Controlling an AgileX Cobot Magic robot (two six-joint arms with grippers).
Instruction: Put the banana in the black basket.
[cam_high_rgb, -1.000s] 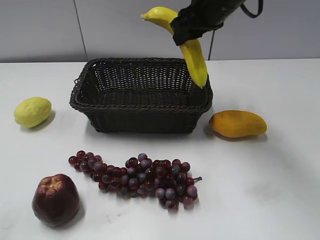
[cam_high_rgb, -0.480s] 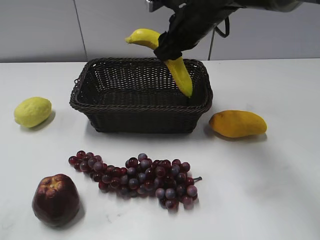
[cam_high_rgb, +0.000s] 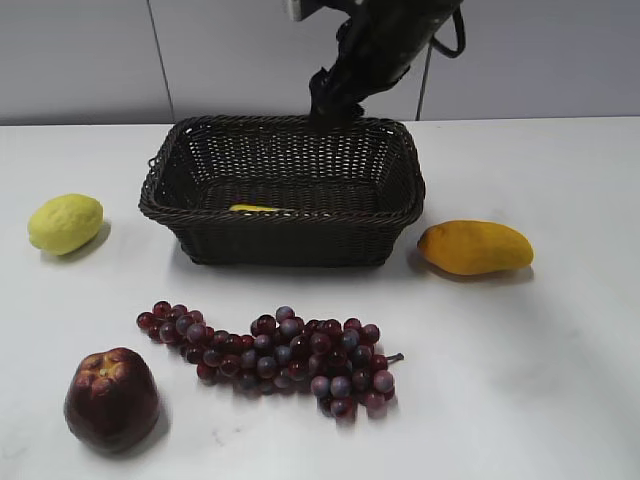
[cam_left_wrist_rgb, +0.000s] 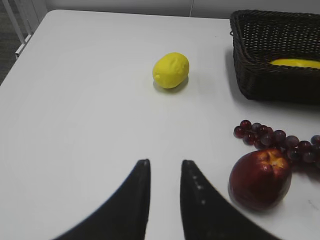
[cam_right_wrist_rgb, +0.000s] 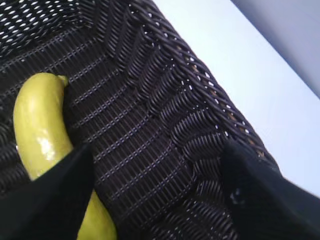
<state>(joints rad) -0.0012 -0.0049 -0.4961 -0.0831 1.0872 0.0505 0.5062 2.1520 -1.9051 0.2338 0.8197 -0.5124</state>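
The yellow banana (cam_high_rgb: 254, 209) lies flat on the floor of the black basket (cam_high_rgb: 285, 243); only a sliver shows over the front wall in the exterior view. It shows clearly in the right wrist view (cam_right_wrist_rgb: 37, 129) and partly in the left wrist view (cam_left_wrist_rgb: 296, 63). My right gripper (cam_high_rgb: 335, 100) hangs over the basket's back rim, open wide and empty; in the right wrist view (cam_right_wrist_rgb: 157, 172) its fingers spread above the basket floor (cam_right_wrist_rgb: 150, 90). My left gripper (cam_left_wrist_rgb: 165, 167) is open and empty above the bare table, far from the basket (cam_left_wrist_rgb: 270, 82).
A lemon (cam_high_rgb: 65, 222) lies left of the basket, a mango (cam_high_rgb: 474, 247) right of it. A bunch of red grapes (cam_high_rgb: 275, 358) and a dark red apple (cam_high_rgb: 111, 398) lie in front. The table is white.
The banana has left my right gripper and dropped to the basket floor. The right gripper has opened and stays above the basket's back rim.
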